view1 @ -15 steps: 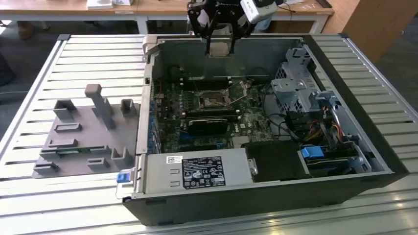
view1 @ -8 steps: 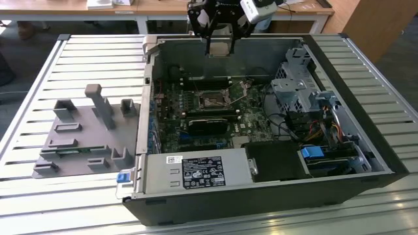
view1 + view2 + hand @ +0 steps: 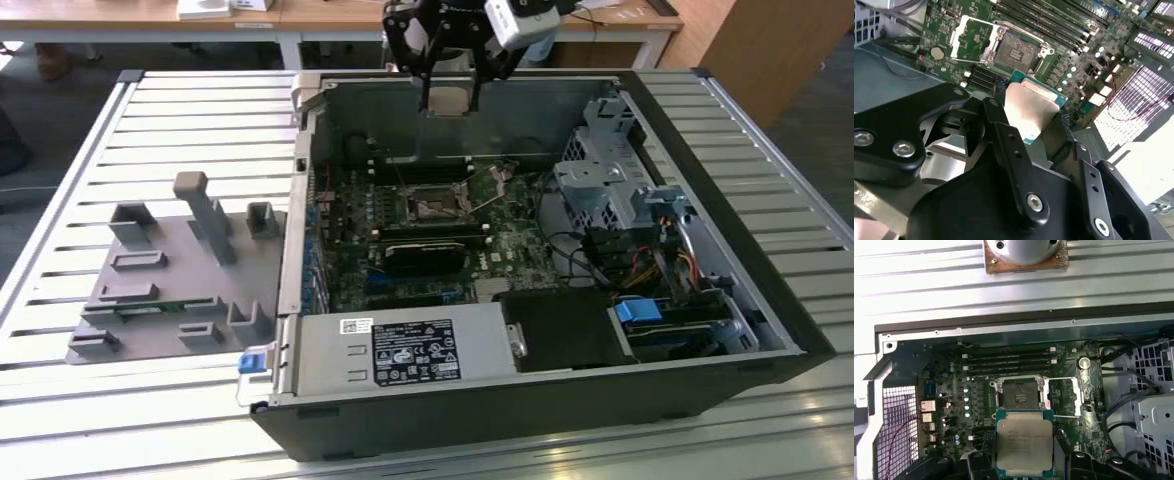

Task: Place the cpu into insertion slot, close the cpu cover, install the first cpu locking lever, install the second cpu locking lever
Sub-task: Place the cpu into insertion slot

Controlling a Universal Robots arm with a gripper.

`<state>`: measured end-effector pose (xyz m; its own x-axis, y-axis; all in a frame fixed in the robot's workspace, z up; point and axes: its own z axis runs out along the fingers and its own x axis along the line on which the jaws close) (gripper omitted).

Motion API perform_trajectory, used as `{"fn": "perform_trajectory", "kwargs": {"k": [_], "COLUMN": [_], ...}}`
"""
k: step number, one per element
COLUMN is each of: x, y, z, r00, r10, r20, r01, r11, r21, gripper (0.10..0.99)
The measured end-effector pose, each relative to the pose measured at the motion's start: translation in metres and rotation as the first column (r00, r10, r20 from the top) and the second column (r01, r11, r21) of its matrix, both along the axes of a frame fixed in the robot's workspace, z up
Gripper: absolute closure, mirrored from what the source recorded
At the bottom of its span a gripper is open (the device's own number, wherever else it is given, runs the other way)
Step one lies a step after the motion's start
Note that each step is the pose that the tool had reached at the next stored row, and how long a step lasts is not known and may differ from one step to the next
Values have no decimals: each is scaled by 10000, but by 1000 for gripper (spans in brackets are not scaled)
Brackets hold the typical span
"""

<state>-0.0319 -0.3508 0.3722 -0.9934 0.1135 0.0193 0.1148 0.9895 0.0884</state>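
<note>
One arm works over a slatted table (image 3: 174, 110) that carries an open computer case (image 3: 561, 410), with a grey jig (image 3: 160, 270) beside it on the exterior view's left. The motherboard (image 3: 400, 250) lies flat in the case floor. The socket (image 3: 434, 205) sits near the board's middle. The end effector (image 3: 1030, 112) is closed to the width of the cpu (image 3: 1024, 440) and pinches it by two opposite edges, metal top facing the wrist cameras. In the exterior view the cpu hangs near the case's far wall, well above the board, so the socket lies down and toward that camera from it, clearly apart. The cpu is square, so what matters is not a long axis but how its edges line up. In the first wrist view they run roughly parallel to the socket's frame, and the socket shows just past one cpu edge, not under it. The cover (image 3: 1064, 397) is swung open beside the socket, on the side of the round battery (image 3: 1084, 362), leaving the socket bare. The second wrist view adds what the others lack: the fingers (image 3: 999, 125) bearing on the chip's green rim. Only the exterior view gives the height above the case. I cannot make out the locking levers' position.
</note>
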Motion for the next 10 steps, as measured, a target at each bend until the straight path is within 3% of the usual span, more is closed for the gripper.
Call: {"fn": "perform_trajectory", "kwargs": {"k": [5, 10], "x": [0, 0], "y": [0, 0], "z": [-5, -10], "r00": [9970, 9877], "r10": [-776, -1563], "r20": [1, 2], "r01": [776, 1563], "r11": [9970, 9877], "r21": [-6, -14], "gripper": [549, 549]}}
